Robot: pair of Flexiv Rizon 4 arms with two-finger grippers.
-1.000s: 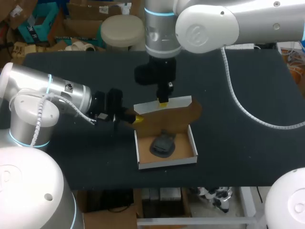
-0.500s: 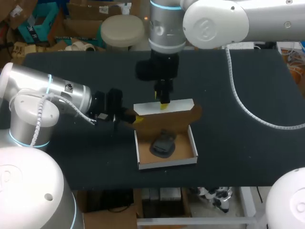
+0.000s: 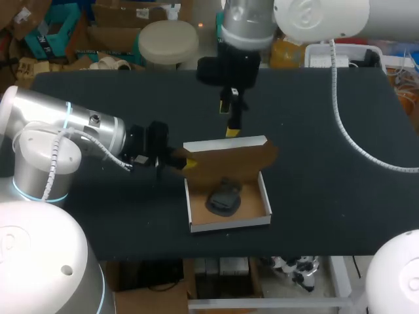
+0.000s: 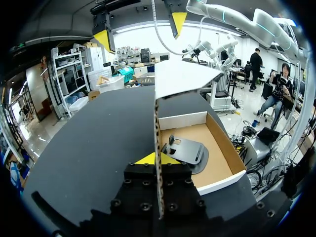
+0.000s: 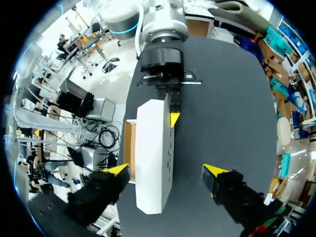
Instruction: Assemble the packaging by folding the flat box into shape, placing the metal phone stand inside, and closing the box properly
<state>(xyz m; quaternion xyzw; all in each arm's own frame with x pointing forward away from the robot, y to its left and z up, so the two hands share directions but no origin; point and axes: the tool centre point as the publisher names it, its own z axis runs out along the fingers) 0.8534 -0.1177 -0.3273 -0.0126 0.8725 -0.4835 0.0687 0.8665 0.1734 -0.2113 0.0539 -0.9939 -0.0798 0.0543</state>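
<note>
The cardboard box [image 3: 228, 208] lies open near the table's front, with the dark metal phone stand [image 3: 224, 197] inside it. Its lid [image 3: 230, 154] stands upright along the far side. My left gripper [image 3: 186, 163] is shut on the lid's left edge; in the left wrist view the lid [image 4: 159, 148] runs edge-on through that gripper [image 4: 159, 159], with the stand [image 4: 185, 150] beside it in the tray. My right gripper [image 3: 230, 116] hangs open above and behind the lid, touching nothing. In the right wrist view its wide-apart fingers [image 5: 165, 171] straddle the white lid [image 5: 153, 153] from above.
The black table [image 3: 340, 150] lies bare around the box on the right and at the back. My left arm [image 3: 72, 140] comes in low across the table's left side.
My right gripper has opened, let go of the lid's top edge and risen up and back from it. The left gripper and the box have not moved.
</note>
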